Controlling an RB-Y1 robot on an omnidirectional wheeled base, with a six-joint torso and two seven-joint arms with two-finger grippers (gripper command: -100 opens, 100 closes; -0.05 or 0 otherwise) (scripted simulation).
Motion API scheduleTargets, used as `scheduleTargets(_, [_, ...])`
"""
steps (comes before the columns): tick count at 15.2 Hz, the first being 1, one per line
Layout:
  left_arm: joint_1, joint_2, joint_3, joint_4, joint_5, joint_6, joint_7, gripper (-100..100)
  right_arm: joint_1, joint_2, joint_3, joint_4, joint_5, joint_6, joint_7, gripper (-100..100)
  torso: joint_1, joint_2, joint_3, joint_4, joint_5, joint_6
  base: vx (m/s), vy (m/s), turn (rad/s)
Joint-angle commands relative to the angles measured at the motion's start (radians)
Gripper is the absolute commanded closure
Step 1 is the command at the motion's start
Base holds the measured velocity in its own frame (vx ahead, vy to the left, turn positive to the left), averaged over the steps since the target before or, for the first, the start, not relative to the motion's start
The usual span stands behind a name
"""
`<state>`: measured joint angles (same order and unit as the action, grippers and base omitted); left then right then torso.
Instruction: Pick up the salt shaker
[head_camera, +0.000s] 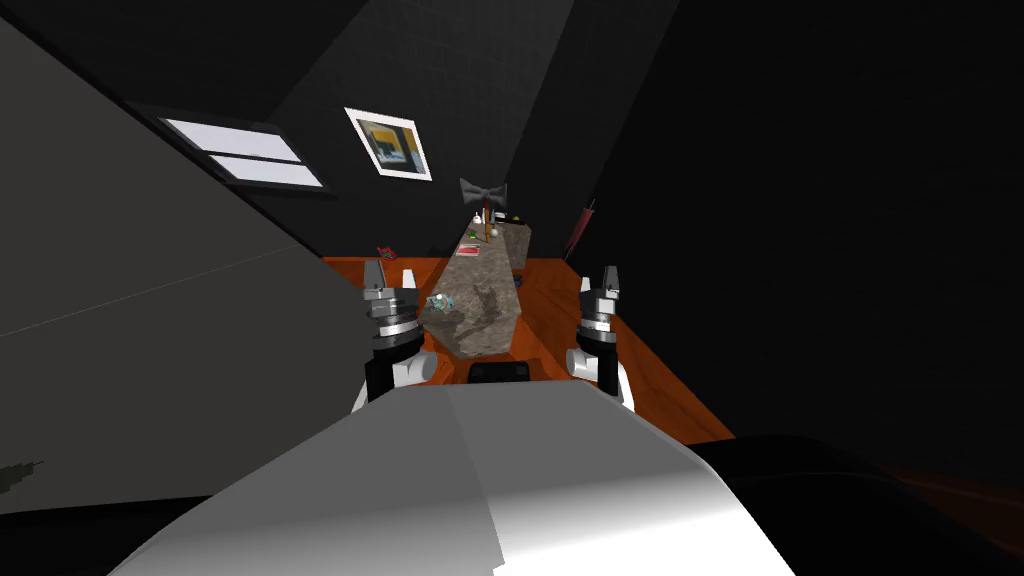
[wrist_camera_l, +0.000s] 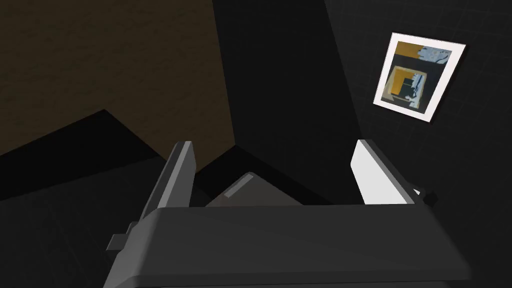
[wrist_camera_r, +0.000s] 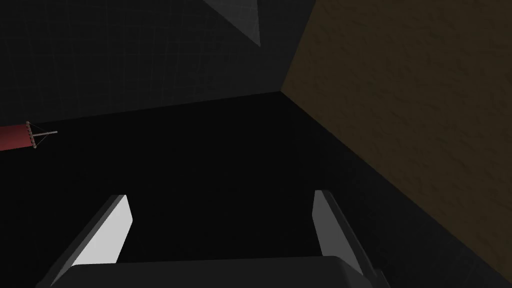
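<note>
A long counter with a mottled stone top (head_camera: 490, 290) runs away from me over an orange floor (head_camera: 560, 310). Several small things stand at its far end, among them a small white piece (head_camera: 493, 232) beside a thin brown upright one (head_camera: 487, 222); they are too small for me to tell which is the salt shaker. A small teal and glassy object (head_camera: 443, 300) lies on the near end. My left gripper (head_camera: 390, 275) (wrist_camera_l: 272, 170) is raised left of the near end, open and empty. My right gripper (head_camera: 605, 280) (wrist_camera_r: 222, 225) is raised right of the counter, also open and empty.
A large grey surface (head_camera: 150, 330) rises close on my left. A window (head_camera: 245, 153) and a framed picture (head_camera: 390, 143) hang on the dark far wall. A grey bow-shaped object (head_camera: 483, 192) sits past the counter's far end, and a red rolled thing (head_camera: 580, 228) leans at right.
</note>
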<state>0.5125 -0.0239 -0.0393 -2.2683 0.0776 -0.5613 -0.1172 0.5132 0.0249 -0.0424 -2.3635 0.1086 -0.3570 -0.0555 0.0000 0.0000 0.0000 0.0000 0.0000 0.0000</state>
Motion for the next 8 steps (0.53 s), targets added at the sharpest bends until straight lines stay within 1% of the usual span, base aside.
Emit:
scheduleTargets(1, [-0.002,0.043,0.001,0.001,0.004,0.013,0.006,-100,0.000,0.000,0.000,0.000,0.000,0.000,0.000,0,0.000,0.000,0.000,0.000,0.000,0.000,0.000,0.000,0.000])
scheduleTargets(2, [-0.002,0.043,0.001,0.001,0.004,0.013,0.006,-100,0.000,0.000,0.000,0.000,0.000,0.000,0.000,0,0.000,0.000,0.000,0.000,0.000,0.000,0.000,0.000,0.000])
scheduleTargets(4, [-0.007,0.098,0.004,0.005,0.015,0.044,0.021,-100,0.000,0.000,0.000,0.000,0.000,0.000,0.000,0,0.000,0.000,0.000,0.000,0.000,0.000,0.003,-0.002,-0.004])
scheduleTargets(5, [-0.007,0.106,0.004,0.005,0.015,0.044,0.021,-100,0.000,0.000,0.000,0.000,0.000,0.000,0.000,0,0.000,0.000,0.000,0.000,0.000,0.000,0.006,-0.003,-0.005])
scheduleTargets(6, [-0.011,0.138,0.006,0.007,0.022,0.065,0.032,-100,0.000,0.000,0.000,0.000,0.000,0.000,0.000,0,0.000,0.000,0.000,0.000,0.000,0.000,0.007,-0.004,-0.006])
scheduleTargets(7, [-0.011,0.138,0.006,0.007,0.022,0.065,0.032,-100,0.000,0.000,0.000,0.000,0.000,0.000,0.000,0,0.000,-0.001,0.000,0.000,0.000,0.000,0.008,-0.004,-0.007])
scheduleTargets(8, [-0.015,0.170,0.008,0.009,0.030,0.091,0.044,-100,0.000,0.000,0.000,0.000,0.000,0.000,0.000,0,0.000,-0.001,0.000,0.000,0.000,0.000,0.008,-0.004,-0.007])
